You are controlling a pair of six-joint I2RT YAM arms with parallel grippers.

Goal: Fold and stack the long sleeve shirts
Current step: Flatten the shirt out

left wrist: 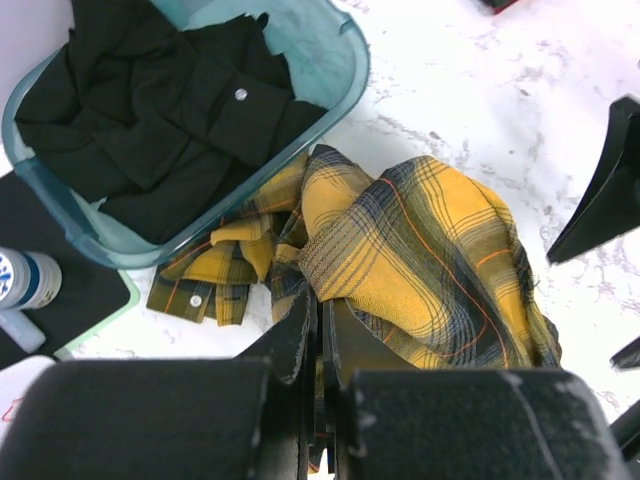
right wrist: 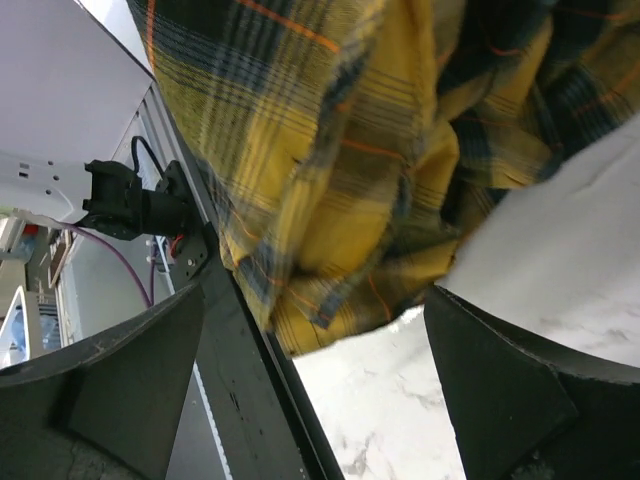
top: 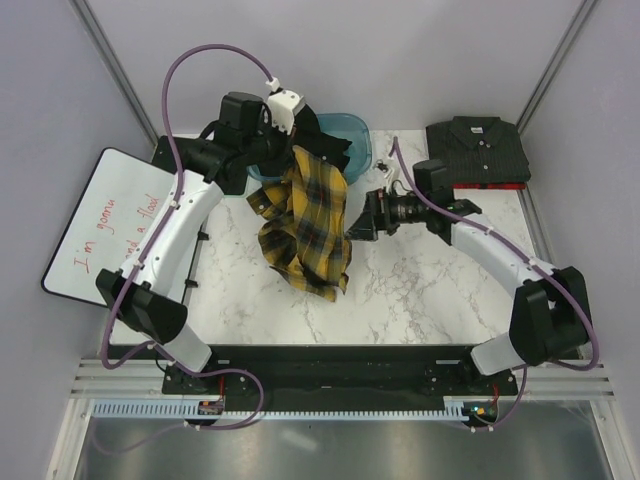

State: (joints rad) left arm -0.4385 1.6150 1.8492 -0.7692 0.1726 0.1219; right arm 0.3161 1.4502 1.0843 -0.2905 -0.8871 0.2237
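The yellow-and-black plaid shirt [top: 305, 222] hangs crumpled from my left gripper [top: 300, 152], which is shut on its fabric near the teal bin; its lower part rests on the marble. In the left wrist view the plaid shirt [left wrist: 420, 250] is pinched between the shut fingers [left wrist: 300, 330]. My right gripper [top: 360, 225] is open, just right of the hanging plaid shirt, which fills the right wrist view [right wrist: 340, 150] between the spread fingers [right wrist: 510, 390]. The plain black shirt [left wrist: 160, 120] lies bunched in the bin. The dark charcoal shirt [top: 478, 150] lies folded at the back right.
A teal plastic bin [top: 352, 135] stands at the back centre. A whiteboard [top: 105, 225] with red writing lies at the left. A small bottle [left wrist: 25, 280] stands on a dark mat beside the bin. Grey walls close in both sides.
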